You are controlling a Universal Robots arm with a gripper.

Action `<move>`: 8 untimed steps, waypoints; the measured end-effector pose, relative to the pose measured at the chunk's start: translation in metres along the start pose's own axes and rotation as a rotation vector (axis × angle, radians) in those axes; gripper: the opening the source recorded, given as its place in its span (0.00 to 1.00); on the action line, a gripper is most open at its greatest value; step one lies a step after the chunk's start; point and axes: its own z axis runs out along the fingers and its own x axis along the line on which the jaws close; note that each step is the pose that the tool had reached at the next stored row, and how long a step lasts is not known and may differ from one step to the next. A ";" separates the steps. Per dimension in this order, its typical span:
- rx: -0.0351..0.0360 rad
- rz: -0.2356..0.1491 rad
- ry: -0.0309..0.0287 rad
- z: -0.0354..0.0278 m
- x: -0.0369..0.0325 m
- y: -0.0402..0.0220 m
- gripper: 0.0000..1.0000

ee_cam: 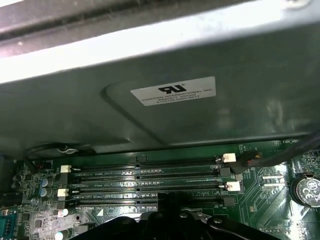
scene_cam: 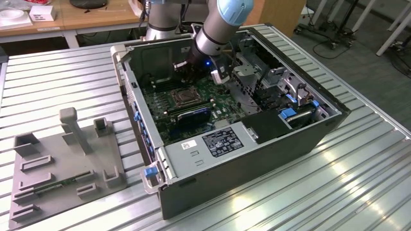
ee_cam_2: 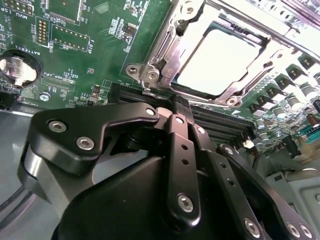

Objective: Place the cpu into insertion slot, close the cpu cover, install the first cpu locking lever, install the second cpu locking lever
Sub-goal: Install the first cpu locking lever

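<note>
— Black links of the gripper [ee_cam_2: 176, 102] sit closest to your lens in the second wrist view. Note that its two fingers are pressed together, and nothing can be seen between them.

— Confirm the tip position. You will find it low over the green circuit board [ee_cam_2: 100, 40], above the long black memory slots [ee_cam_2: 220, 122] and just short of the insertion slot [ee_cam_2: 240, 34].

— Check the cpu [ee_cam_2: 220, 60]. You see it seated in that slot just beyond the gripper tip, its pale top showing through the window of the cpu cover [ee_cam_2: 165, 47].

— Note that the cover lies flat over the socket. A silver lever end [ee_cam_2: 151, 75] sits at the cover corner nearest the tip. You cannot tell from these views whether it is latched.

— Locate the coin battery [ee_cam_2: 17, 70], on the board well off to one side of the gripper.

— Refer to the exterior view. The arm [scene_cam: 224, 19] reaches down into the open computer case [scene_cam: 257, 159], which lies on the slatted desk [scene_cam: 334, 192]. You will see a grey parts fixture [scene_cam: 64, 163] on the same desk, outside the case and well apart from the gripper.
</note>
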 end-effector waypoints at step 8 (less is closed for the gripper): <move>-0.0005 0.000 0.0000 -0.0024 0.0006 0.0008 0.11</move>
